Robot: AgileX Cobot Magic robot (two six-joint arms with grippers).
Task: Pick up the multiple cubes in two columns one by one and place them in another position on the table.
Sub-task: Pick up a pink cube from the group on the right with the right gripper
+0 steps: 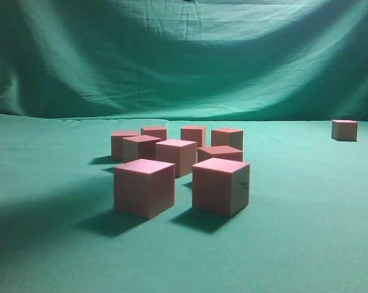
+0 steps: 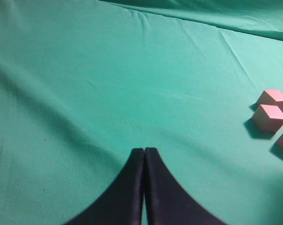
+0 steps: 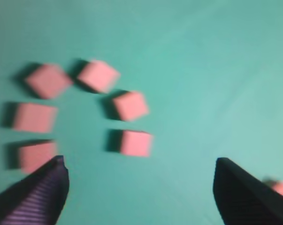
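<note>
Right wrist view is showing us hovering with the right gripper spread wide and empty; beyond its fingers the cubes are waiting in two columns on the table. Next we are moving it away to the far right, still high. The left gripper is pressed together, idling.

Nine cubes cluster mid-table; one lone cube sits far right.
</note>
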